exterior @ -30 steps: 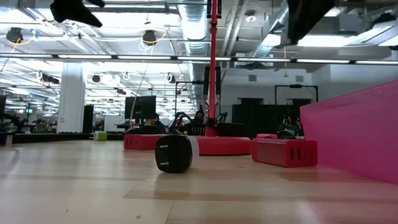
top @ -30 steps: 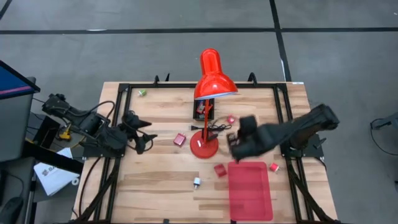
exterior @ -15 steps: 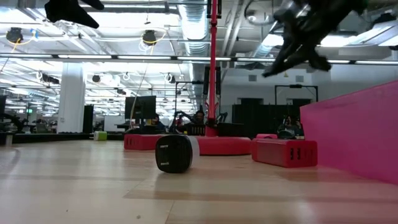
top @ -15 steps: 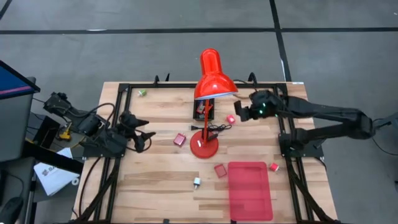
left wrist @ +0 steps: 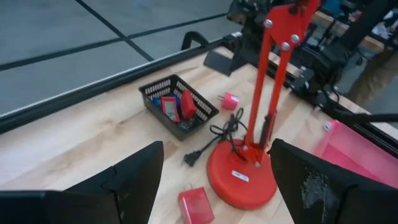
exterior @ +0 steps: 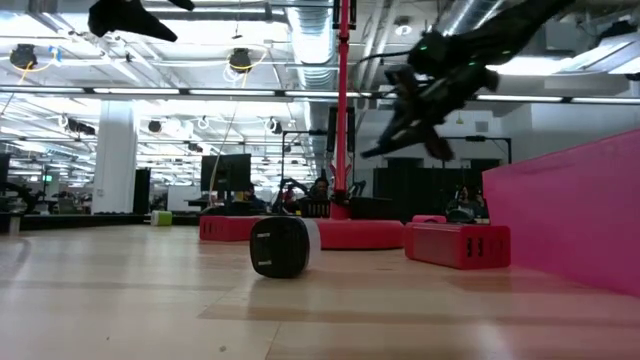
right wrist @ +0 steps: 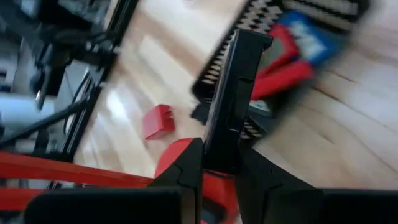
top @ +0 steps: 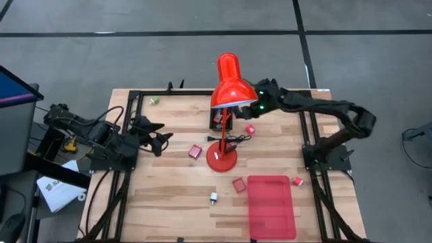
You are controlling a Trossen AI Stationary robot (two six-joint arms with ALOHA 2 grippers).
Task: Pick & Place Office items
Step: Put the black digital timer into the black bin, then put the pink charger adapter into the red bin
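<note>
My right gripper (top: 246, 113) hangs beside the red lamp's shade (top: 229, 84), above the black mesh basket (left wrist: 179, 107), and is shut on a black flat piece (right wrist: 237, 81). The basket holds red and blue items. My left gripper (top: 160, 137) stands open in the air at the table's left, with nothing between its fingers. Loose on the wood lie a pink block (top: 250, 129), a red block (top: 195, 151), another red block (top: 239, 184), a small red piece (top: 297, 181), a white-silver piece (top: 213, 197) and a green piece (top: 154, 100). My right gripper pinches the black piece between its two fingers at the piece's rear end (right wrist: 222, 146). The rest of it sticks out forward past the fingertips. The fingers slant down from the table's right toward its left. The piece is lifted clear, above the basket.
The lamp's round base (top: 221, 160) and its cord sit mid-table, and its upright arm (left wrist: 273, 68) rises just beside the basket. A flat red tray (top: 271, 206) lies at the near right. Black rails (top: 131, 135) frame the table's sides.
My right gripper has swung from above the tray's far edge toward the far edge of the table, then left to the lamp shade, sinking and tipping downward, still shut. It now hangs over the basket.
</note>
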